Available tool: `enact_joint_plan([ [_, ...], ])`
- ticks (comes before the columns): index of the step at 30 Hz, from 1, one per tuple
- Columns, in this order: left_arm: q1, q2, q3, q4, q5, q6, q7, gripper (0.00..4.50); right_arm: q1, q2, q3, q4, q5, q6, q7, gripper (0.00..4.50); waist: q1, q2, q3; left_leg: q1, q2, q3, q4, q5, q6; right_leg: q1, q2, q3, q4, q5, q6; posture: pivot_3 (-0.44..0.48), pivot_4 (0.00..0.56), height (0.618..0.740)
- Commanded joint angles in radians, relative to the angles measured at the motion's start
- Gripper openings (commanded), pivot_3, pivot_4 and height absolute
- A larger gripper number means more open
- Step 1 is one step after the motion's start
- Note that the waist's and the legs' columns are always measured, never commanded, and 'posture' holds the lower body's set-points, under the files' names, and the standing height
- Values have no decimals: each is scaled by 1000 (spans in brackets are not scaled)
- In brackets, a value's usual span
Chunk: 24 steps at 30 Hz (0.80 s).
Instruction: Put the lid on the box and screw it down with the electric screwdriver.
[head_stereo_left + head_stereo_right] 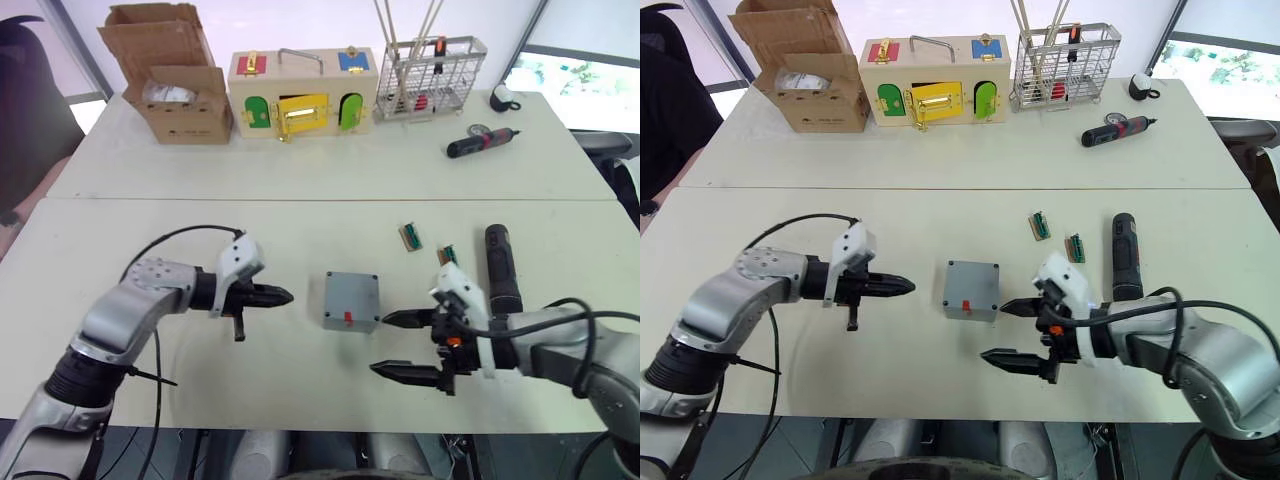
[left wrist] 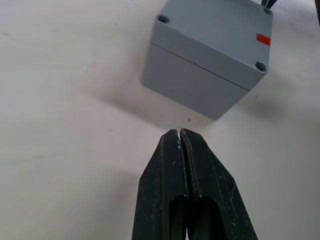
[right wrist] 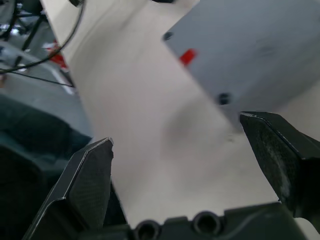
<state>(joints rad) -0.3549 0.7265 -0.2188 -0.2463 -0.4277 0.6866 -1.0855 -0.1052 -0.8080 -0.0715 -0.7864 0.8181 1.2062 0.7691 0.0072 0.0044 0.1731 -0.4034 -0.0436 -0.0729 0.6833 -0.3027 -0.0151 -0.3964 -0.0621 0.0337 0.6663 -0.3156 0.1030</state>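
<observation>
Nearest you, your right hand is spread wide with nothing in it, one fingertip just beside the box's near right corner; your left hand is pinched fully closed and empty, pointing at the box from its left with a gap between. The lid already sits on the box, seam visible all round in the left wrist view, so the fitting looks done and the screwing is what remains. The electric screwdriver lies untouched on the surface to the right of the box, just beyond your right arm, two small green connectors beside it. Farther back lie a black-and-red screwdriver, a wire basket, a wooden box with coloured doors and a cardboard carton; bright windows stand behind.
</observation>
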Motion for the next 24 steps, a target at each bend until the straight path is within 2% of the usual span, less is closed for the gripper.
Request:
enact_joint_plan([
  [1, -9, -31, -62, -13, 52, -49, 12, 0, -12, 16, 40, -12, -1, -26, -37, 4456, 4, 0, 0, 0, 0, 0, 0, 0, 0, 0, 0, 0, 0, 0, 0, 0, 150, 740],
  [8, -40, -105, -124, 75, 143, -148, 32, 0, -14, 32, 87, 0, -4, -39, -93, 4456, 4, 0, 0, -2, 0, -1, 0, 1, -1, -2, 0, -1, 0, 0, 0, 0, 150, 740],
  [15, -122, -215, -99, 243, 230, -261, 121, 0, -26, 95, 93, -6, 46, -13, -147, 4456, 5, 0, 0, -2, 0, -2, 1, 0, -1, -1, 0, -4, 0, 0, 0, 0, 150, 740],
  [20, -87, -171, -55, 225, 218, -253, 108, 0, 5, -3, 14, -11, 57, -28, -117, 4456, 2, 0, 0, -3, 0, -2, 0, 1, -2, -2, 0, -5, 0, 0, 0, 0, 150, 740],
  [24, -27, -83, -40, 151, 202, -218, 57, 0, -18, -85, 9, 45, 1, -80, -82, 4456, -2, 0, 0, -2, 0, -3, 0, 1, -1, -2, 1, -5, 0, 0, 0, 0, 150, 740],
])
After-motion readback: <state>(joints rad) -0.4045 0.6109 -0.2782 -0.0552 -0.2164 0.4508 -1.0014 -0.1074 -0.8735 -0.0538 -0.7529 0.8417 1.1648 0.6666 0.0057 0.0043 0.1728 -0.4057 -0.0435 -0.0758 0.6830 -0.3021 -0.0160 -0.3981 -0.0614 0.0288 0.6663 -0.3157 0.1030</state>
